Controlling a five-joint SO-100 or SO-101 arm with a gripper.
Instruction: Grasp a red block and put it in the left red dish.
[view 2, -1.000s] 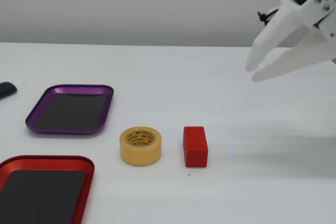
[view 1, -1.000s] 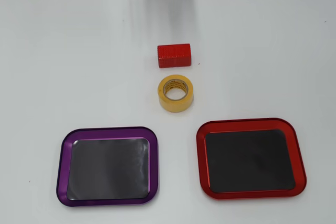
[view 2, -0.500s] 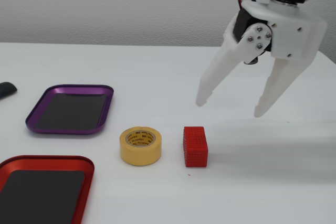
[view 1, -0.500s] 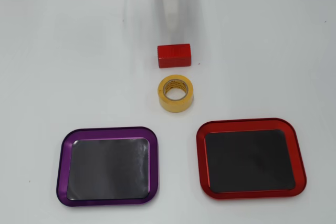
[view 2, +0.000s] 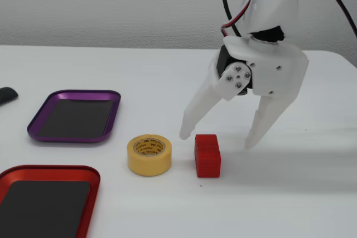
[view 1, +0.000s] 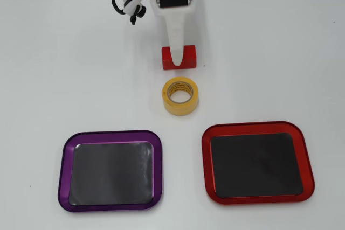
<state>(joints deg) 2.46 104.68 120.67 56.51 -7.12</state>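
Note:
The red block (view 1: pixel 190 57) lies on the white table under my gripper; in the fixed view (view 2: pixel 207 155) it stands just right of the yellow tape roll. My white gripper (view 2: pixel 218 139) is open and empty. Its two fingertips hang a little above the table, one on each side of the block, without touching it. In the overhead view the gripper (view 1: pixel 176 51) comes in from the top and one finger covers the block's middle. The red dish (view 1: pixel 253 165) with its dark floor is empty, at the lower right in the overhead view and the lower left in the fixed view (view 2: pixel 44 202).
A yellow tape roll (view 1: pixel 180 96) (view 2: pixel 149 154) lies between the block and the trays. An empty purple tray (view 1: pixel 110 171) (view 2: pixel 75 118) sits beside the red dish. A dark object (view 2: pixel 5 96) shows at the fixed view's left edge. Arm cables (view 1: pixel 126 1) hang near the wrist.

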